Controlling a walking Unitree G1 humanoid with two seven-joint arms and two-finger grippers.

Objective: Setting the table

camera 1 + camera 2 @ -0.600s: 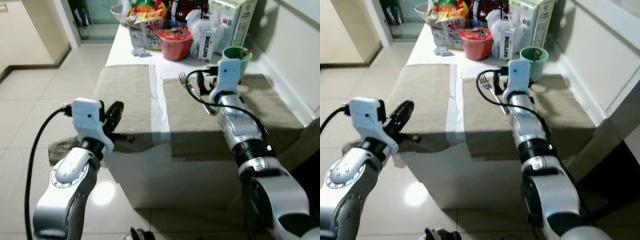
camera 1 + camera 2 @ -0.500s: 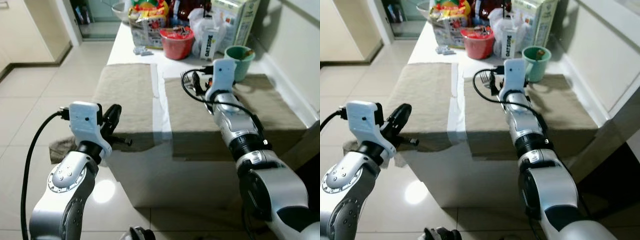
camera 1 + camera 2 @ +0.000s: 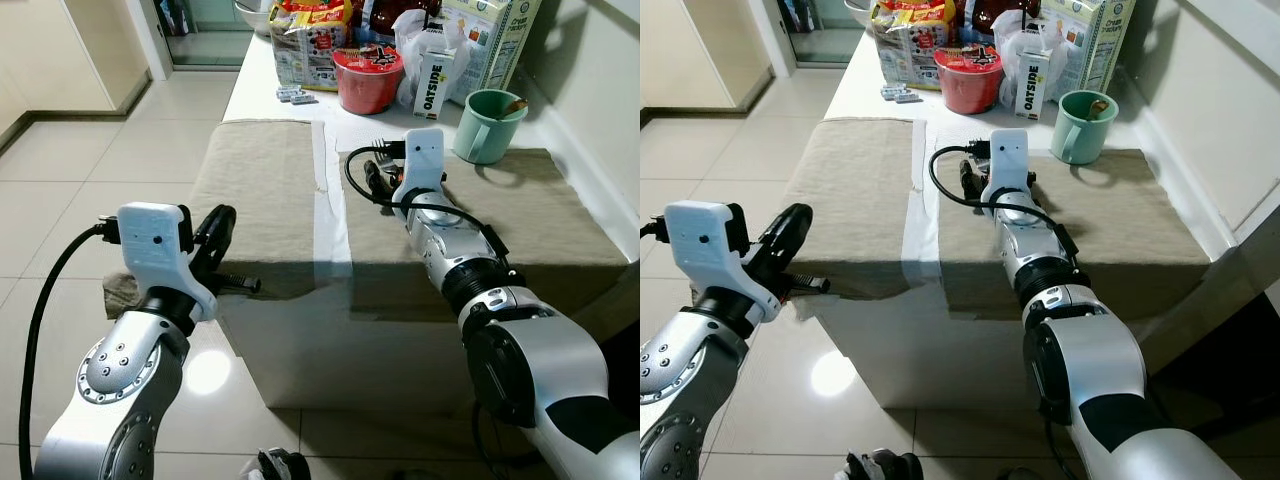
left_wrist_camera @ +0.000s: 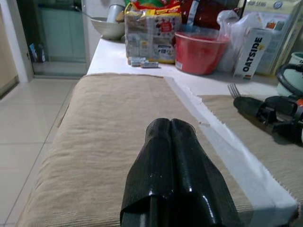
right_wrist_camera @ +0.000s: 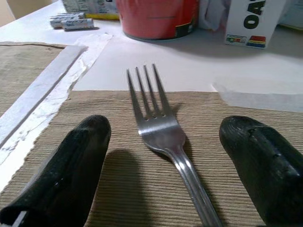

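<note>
A silver fork [image 5: 158,125] lies flat on the right beige placemat [image 3: 530,210], tines toward the red bowl. My right gripper [image 5: 164,128] is low over that mat and open, one black finger [image 5: 71,165] on each side of the fork's neck, neither touching it. In the head view the fork's tines [image 3: 380,147] show just beyond the right gripper [image 3: 376,180]. My left gripper [image 4: 169,124] is shut and empty, held in the air before the table's near left edge, pointing along the left beige placemat [image 3: 262,190].
Behind the mats stand a red bowl [image 3: 366,78], an Oatside carton [image 3: 434,84], a green mug [image 3: 487,124] with something in it, snack packs [image 3: 312,40] and a tall box. A white strip of table [image 3: 328,195] runs between the mats. A wall lies to the right, tiled floor to the left.
The camera has shifted. My right gripper has swung left and down over the mat, so that its fingers now straddle the fork. The left gripper stays shut in about the same place.
</note>
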